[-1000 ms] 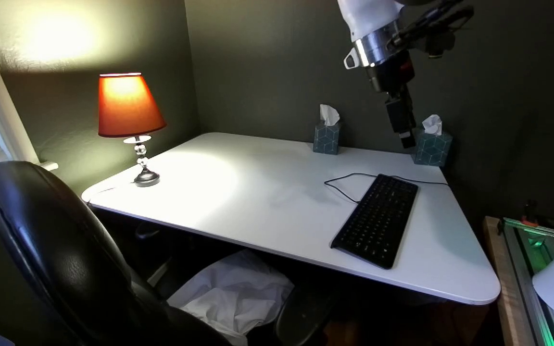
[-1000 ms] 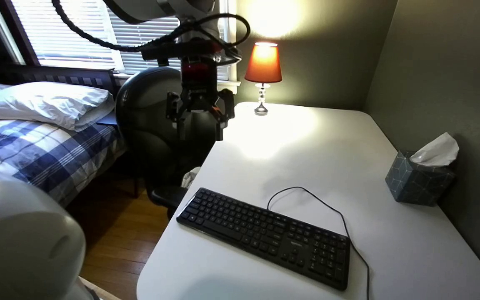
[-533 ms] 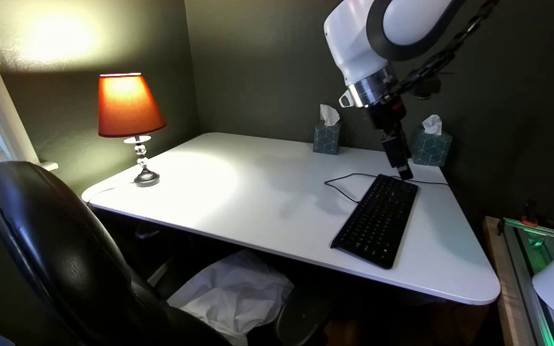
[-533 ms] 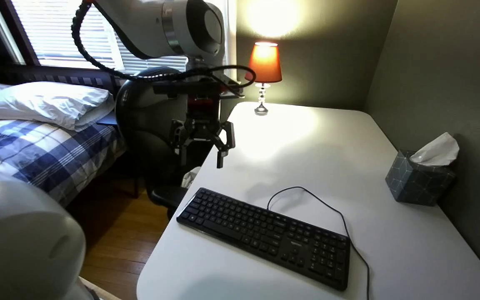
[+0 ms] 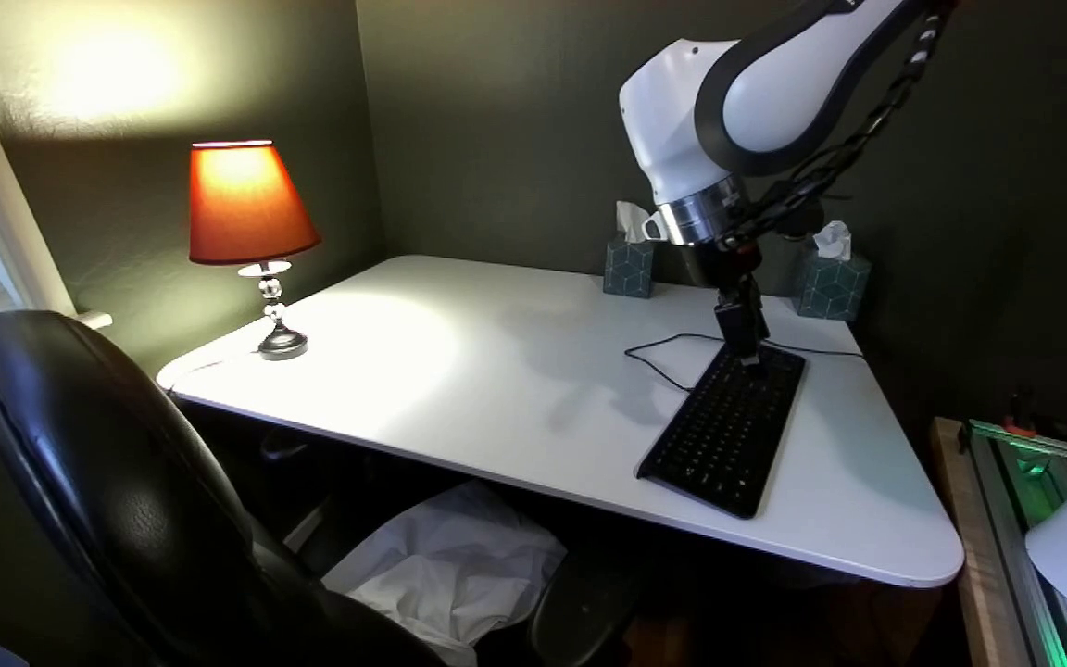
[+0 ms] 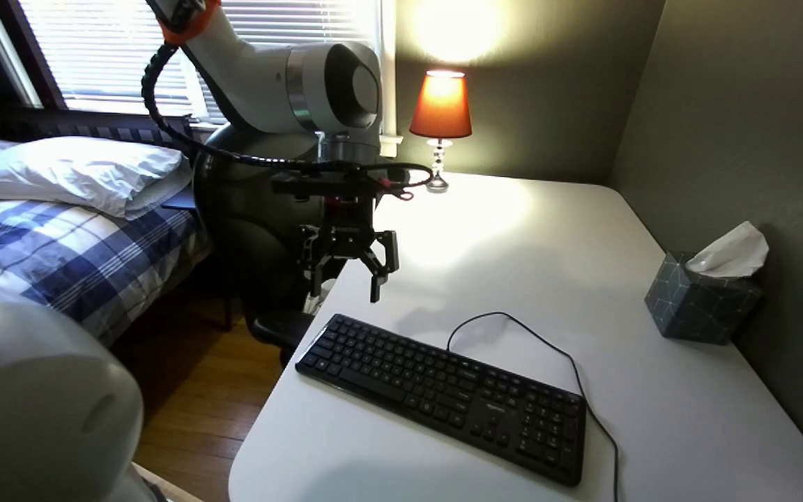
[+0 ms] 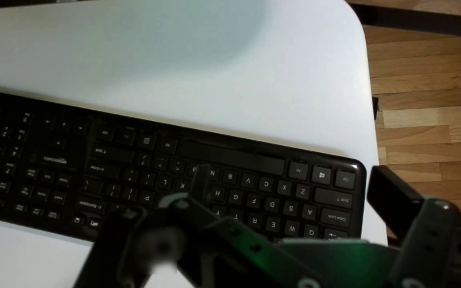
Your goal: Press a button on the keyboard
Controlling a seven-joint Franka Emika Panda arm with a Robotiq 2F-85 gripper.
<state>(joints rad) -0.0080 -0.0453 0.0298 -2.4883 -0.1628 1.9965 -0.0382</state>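
Note:
The black keyboard (image 5: 717, 435) lies flat near the end of the white desk. It also shows in an exterior view (image 6: 436, 397) with its thin cable (image 6: 513, 318) curving off the far side. My gripper (image 6: 346, 293) is open and empty, pointing down with its two fingers apart. It hangs above the desk beside the letter end of the keyboard, apart from it. In an exterior view the fingertips (image 5: 752, 359) overlap the keyboard. In the wrist view the keyboard (image 7: 230, 154) lies below the open jaws (image 7: 292, 178), its lettering upside down. One finger covers keys near M; the other lies past the Ctrl corner.
Two tissue boxes (image 5: 628, 270) (image 5: 832, 283) stand on the desk by the wall. A lamp with an orange shade (image 5: 251, 204) stands at the desk's far end. A black chair (image 5: 107, 482) stands at the desk's edge. The white desk (image 6: 527, 230) has rounded corners.
My gripper has come down toward the desk and the keyboard, with a slight sideways shift. It stays open. The keyboard has not moved.

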